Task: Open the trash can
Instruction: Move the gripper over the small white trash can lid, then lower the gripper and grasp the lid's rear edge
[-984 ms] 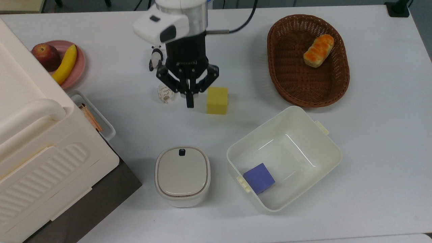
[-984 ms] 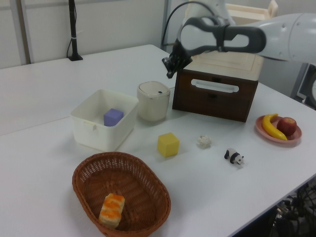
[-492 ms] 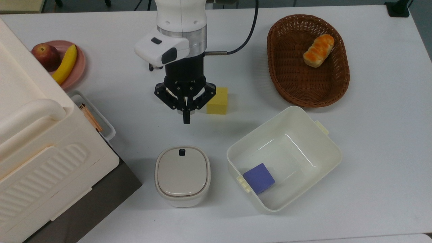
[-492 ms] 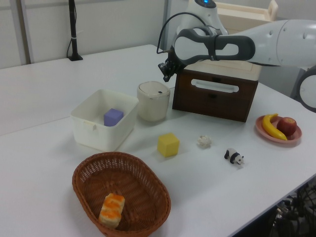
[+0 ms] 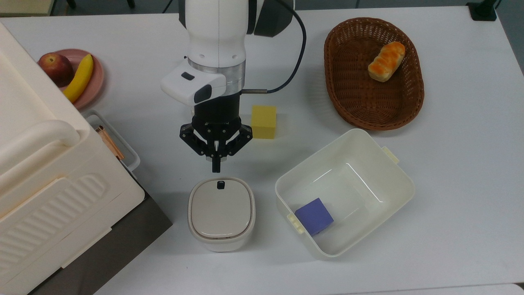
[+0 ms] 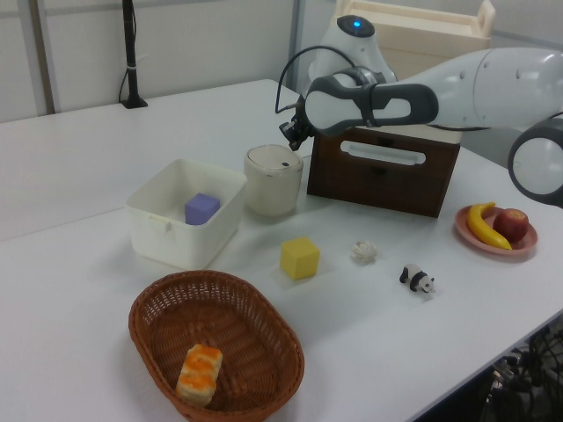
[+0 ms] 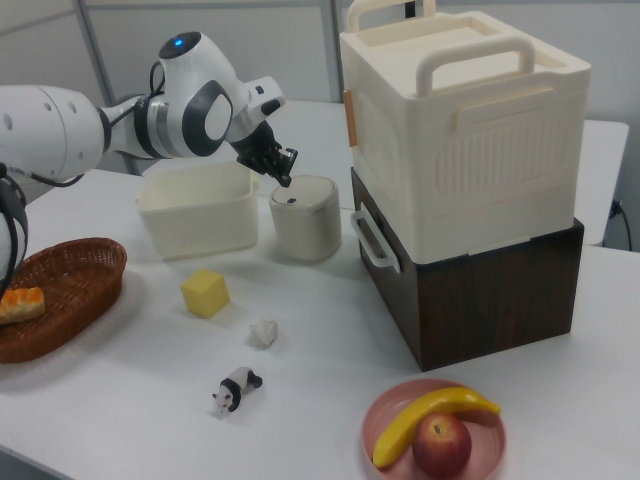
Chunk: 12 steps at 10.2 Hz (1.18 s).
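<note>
- Cream-lidded trash can [image 5: 221,213] sits closed beside the white bin [image 5: 389,180].
- Gripper [image 5: 216,167], fingers pressed together and holding nothing, hovers just above the lid's black button [image 5: 220,184].

trash can [image 5: 221,213] cream | cube [image 5: 263,121] yellow | basket [image 5: 348,98] brown woven

— What is cut off from here?

— The cream storage box [image 5: 45,164] runs off the top view's left edge, and the robot arm [image 5: 217,37] leaves at the top.

— And what is hidden?

— The arm covers the crumpled paper [image 7: 264,332] and the toy panda [image 7: 234,388] in the top view. The basket [image 7: 55,290] is clipped by the right view's left edge.
</note>
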### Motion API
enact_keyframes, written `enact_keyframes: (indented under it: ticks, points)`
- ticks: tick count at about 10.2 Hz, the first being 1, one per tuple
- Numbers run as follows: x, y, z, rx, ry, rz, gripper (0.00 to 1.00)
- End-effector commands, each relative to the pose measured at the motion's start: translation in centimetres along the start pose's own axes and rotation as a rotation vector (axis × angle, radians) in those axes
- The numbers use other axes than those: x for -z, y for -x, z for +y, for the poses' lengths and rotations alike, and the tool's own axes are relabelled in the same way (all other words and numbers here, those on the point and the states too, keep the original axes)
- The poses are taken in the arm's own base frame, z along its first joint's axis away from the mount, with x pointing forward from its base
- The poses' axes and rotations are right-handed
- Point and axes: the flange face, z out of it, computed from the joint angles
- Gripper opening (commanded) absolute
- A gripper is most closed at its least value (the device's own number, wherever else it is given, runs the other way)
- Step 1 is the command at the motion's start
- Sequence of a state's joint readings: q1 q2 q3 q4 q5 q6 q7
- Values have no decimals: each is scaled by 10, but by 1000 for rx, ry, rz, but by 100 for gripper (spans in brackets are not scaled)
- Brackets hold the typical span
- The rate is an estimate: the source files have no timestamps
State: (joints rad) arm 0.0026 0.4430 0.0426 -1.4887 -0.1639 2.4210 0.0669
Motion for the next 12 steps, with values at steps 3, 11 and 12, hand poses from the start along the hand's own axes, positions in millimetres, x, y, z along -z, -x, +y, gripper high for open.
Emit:
enact_keyframes:
  ticks: [3,11,12]
  points:
    - [-23,-4,-1,90,69,6,0]
    - [-36,1,-10,129,87,-9,0]
    - [-37,1,-11,131,84,-9,0]
